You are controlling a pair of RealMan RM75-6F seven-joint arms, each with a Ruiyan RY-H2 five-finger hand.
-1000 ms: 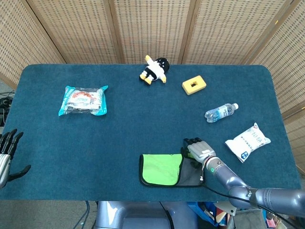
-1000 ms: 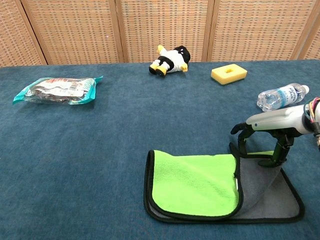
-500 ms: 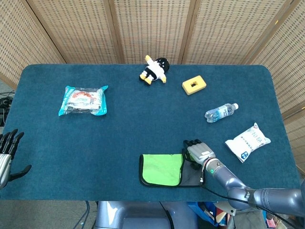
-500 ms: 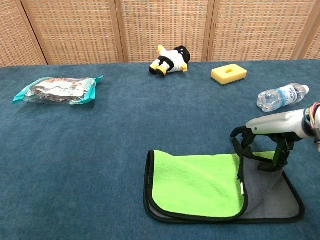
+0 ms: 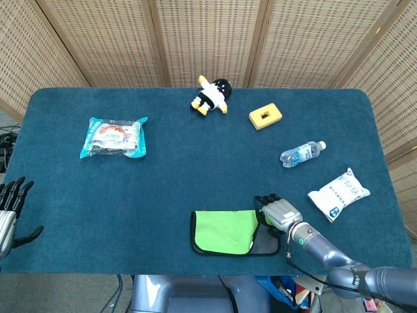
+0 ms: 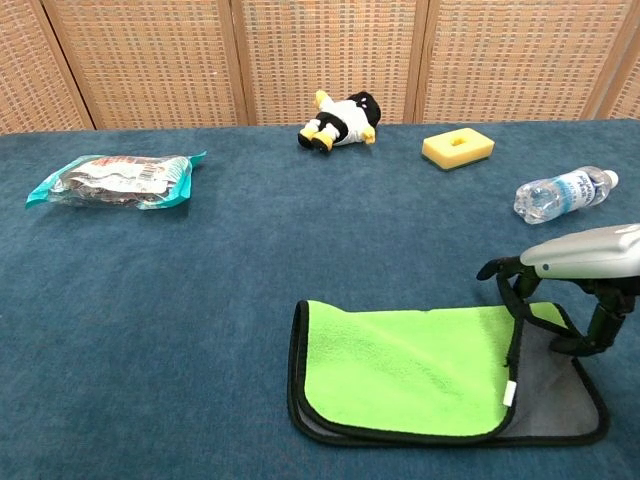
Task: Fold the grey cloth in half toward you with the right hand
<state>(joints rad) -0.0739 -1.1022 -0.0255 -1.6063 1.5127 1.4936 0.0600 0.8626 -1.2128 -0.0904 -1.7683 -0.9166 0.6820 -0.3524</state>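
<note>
Most of the cloth [image 6: 410, 370] lies green-side up at the tabletop's [image 5: 195, 169] near edge, one grey strip uncovered. My right robot hand [image 6: 575, 290] pinches its raised edge; I'd lay it flush, corners matched, before releasing.
</note>
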